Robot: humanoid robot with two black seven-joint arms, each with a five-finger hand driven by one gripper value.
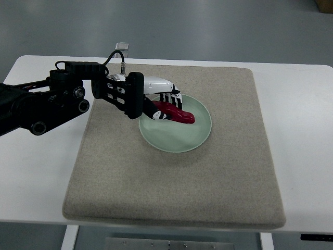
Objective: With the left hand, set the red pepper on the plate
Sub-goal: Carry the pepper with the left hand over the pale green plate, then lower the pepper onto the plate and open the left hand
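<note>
Reaching in from the left, our left hand (162,99) has its fingers curled over the stem end of the pepper (174,113), which lies over the plate's (190,138) far part. We judge it light, smooth and slippery, best gripped across its thick middle; the plate sits on a mat (218,182) covering the surface (36,172).

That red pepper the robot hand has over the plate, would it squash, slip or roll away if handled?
The red pepper looks glossy, so it may be somewhat slippery between the left hand's fingers. It keeps its long, slightly curved shape in the grasp, so probably firm rather than floppy. Being elongated, it might roll sideways a little, though the pale green plate's shallow dish would likely contain it.
</note>
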